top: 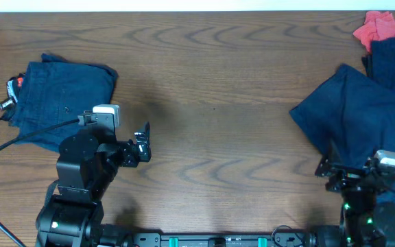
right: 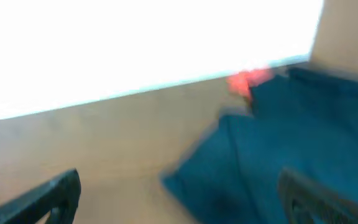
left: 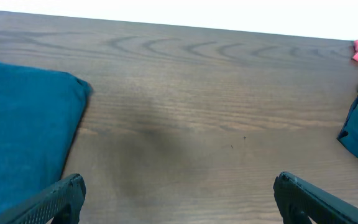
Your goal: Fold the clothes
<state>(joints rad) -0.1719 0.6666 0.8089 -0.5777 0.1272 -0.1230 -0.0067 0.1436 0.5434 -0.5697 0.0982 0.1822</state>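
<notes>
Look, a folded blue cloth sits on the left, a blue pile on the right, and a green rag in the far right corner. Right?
Not quite: the rag is red, not green, as the overhead view shows. The folded blue cloth on the left and the blue pile on the right are as you said.

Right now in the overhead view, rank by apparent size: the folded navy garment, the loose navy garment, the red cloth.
Largest: the loose navy garment, even cut off by the frame edge.
Then the folded navy garment.
Smallest: the red cloth.
</notes>
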